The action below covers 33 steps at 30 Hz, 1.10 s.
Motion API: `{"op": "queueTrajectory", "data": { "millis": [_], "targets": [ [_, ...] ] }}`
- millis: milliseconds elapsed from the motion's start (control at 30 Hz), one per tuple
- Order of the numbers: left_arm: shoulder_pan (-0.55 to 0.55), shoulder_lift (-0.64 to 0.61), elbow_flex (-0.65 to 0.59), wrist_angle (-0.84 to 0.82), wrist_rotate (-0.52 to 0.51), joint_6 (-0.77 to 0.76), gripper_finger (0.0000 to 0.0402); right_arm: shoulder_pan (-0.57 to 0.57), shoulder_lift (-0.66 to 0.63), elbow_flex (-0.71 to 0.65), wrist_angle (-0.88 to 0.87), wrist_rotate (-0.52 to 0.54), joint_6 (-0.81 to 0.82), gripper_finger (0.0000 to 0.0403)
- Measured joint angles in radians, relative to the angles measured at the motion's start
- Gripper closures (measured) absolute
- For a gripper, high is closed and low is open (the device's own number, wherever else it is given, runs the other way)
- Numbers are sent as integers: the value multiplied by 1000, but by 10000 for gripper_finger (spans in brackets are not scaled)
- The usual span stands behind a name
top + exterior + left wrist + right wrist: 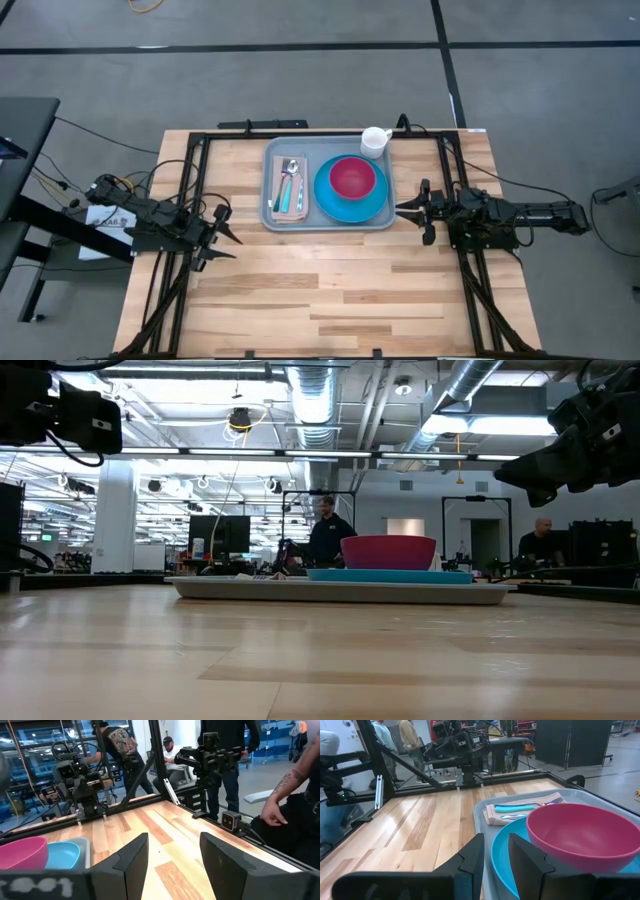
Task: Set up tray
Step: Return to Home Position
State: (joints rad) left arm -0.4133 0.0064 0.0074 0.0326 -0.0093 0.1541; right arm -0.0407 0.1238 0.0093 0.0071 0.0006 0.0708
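The grey-blue tray (328, 222) lies flat at the table's far middle. On it lie a napkin with cutlery (288, 188) and a round blue plate (335, 205) carrying a magenta bowl (352, 178). A white cup (375, 141) stands at the tray's far right corner; on or just off the rim, I cannot tell. My right gripper (400, 207) hovers just off the tray's right edge, fingers a narrow gap apart (495, 840), raised above the table in the low view. My left gripper (228, 235) waits open (172, 840) to the tray's left and nearer.
Black frame rails (200, 170) and cables run along both sides of the table. Bare wood (330, 300) fills the near half. People stand and sit in the room beyond the table (295, 810).
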Motion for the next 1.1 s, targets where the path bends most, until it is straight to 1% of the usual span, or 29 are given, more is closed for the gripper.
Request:
{"op": "queueTrajectory", "data": {
  "millis": [200,833,1000,1100],
  "targets": [
    [0,0,0,0,-3,-25,233,0,0,0,0,0,0,321],
    [0,0,-1,0,-4,-35,233,0,0,0,0,0,0,321],
    [0,0,-1,3,-25,34,233,0,0,0,0,0,0,321],
    [0,0,-1,8,-55,33,233,0,0,0,0,0,0,321]
  ]
}}
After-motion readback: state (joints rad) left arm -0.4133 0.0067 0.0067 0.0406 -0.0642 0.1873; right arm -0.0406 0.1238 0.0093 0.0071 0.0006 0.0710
